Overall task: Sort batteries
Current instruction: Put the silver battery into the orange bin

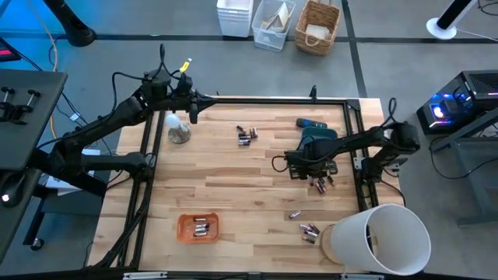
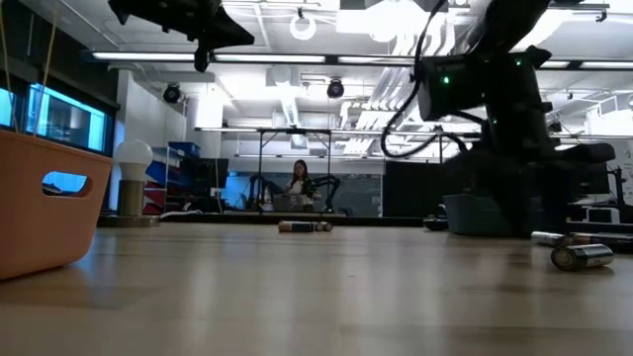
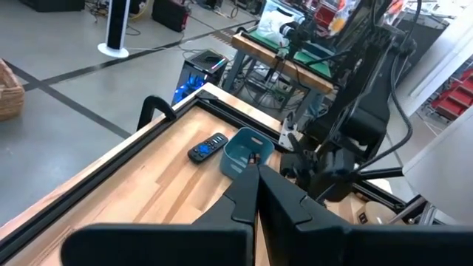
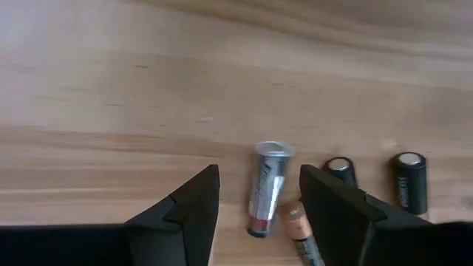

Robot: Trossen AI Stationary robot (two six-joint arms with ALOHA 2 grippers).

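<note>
My right gripper [image 4: 259, 181] is open and points down at the table, its fingers standing on either side of a silvery battery [image 4: 267, 190] with a reddish band, not touching it. Three more batteries lie beside it, among them two dark cells [image 4: 409, 177] and a copper-topped one [image 4: 299, 225]. In the high view this gripper [image 1: 302, 171] is over a battery cluster [image 1: 320, 183] right of centre. Other batteries lie at the far middle [image 1: 247, 136] and near right [image 1: 310, 230]. Some batteries rest in an orange tray [image 1: 185, 228]. My left gripper [image 3: 256, 193] is shut and waits above the far left corner [image 1: 193, 110].
A teal bin [image 1: 317, 143] and a dark remote [image 1: 313, 123] sit just beyond my right gripper. A white bucket [image 1: 385, 239] lies at the near right corner, a bulb-shaped lamp [image 1: 178, 129] at far left. A black frame [image 1: 264, 100] rims the table. A person sits far behind [image 2: 298, 184].
</note>
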